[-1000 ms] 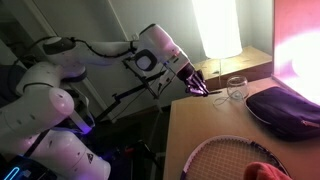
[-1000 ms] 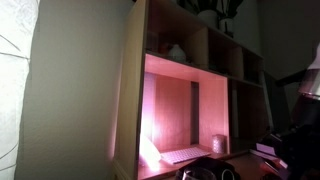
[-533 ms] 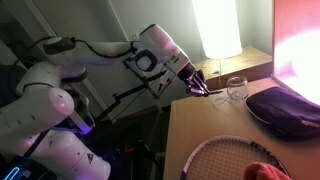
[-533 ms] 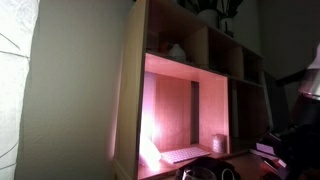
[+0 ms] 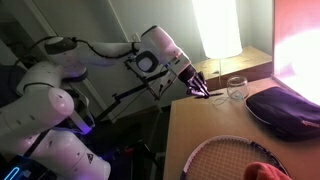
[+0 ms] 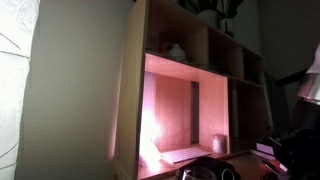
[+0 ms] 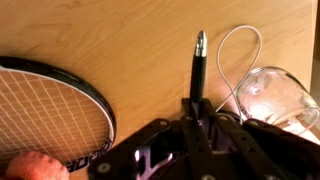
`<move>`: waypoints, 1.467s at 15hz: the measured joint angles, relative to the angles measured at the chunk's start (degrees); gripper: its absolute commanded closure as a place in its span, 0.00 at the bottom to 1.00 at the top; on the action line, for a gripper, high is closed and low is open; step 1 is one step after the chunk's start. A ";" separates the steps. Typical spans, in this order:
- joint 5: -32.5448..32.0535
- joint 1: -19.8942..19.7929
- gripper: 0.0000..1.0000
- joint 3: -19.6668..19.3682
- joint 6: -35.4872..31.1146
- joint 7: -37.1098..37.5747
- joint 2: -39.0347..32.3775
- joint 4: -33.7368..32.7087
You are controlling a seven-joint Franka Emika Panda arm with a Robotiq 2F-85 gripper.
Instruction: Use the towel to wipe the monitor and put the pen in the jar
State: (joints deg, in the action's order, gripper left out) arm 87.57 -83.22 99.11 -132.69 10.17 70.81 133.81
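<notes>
I have the pen (image 7: 198, 62) in hand. The gripper (image 7: 197, 108) is clamped nearly fully closed around the middle of it, and the tip end of the pen sticks out ahead of the jaws over the bare wooden desk (image 7: 130, 40). The jar (image 7: 272, 97) stands just to the right of the pen, close but apart from it, and nothing is in it that I can see.

By my reading, the pen has been picked up and brought near the jar, but the drop is not yet made. I need to bring the tip over the mouth, lower it and let go.

The towel (image 7: 35, 167) lies at the near edge of the desk beside the racket (image 7: 50, 110), well apart from the monitor (image 5: 300, 40) glowing pink at the far right. I cannot tell from these pictures whether the screen has been wiped.

The wrist view gives me the grip and the gap between pen and jar, plus a white cable (image 7: 232, 50) looping behind the jar. It shows no monitor.

An exterior view shows the gripper (image 5: 203, 88) low over the far left part of the desk, with the jar (image 5: 236, 88) to its right. It also takes in the dark pouch (image 5: 285, 108) and the tall lampshade (image 5: 218, 25), and the pen shows there as a thin dark stick.

An exterior view of a wooden shelf unit (image 6: 135, 90) lit pink shows me the jaws at the bottom right, but not the pen.
</notes>
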 measured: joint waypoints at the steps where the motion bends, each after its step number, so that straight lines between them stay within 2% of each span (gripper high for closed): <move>1: -0.50 -0.19 0.97 0.12 0.00 0.00 0.01 -0.35; 8: -4.39 -2.63 0.97 -0.01 0.00 0.04 0.05 -5.51; 14: -9.80 -5.16 0.97 -2.67 0.07 1.50 -0.01 -10.78; 22: -15.99 -11.17 0.97 -2.94 2.77 4.21 -0.15 -19.33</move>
State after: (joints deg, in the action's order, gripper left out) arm 71.58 -94.39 96.17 -129.93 14.38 70.66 114.48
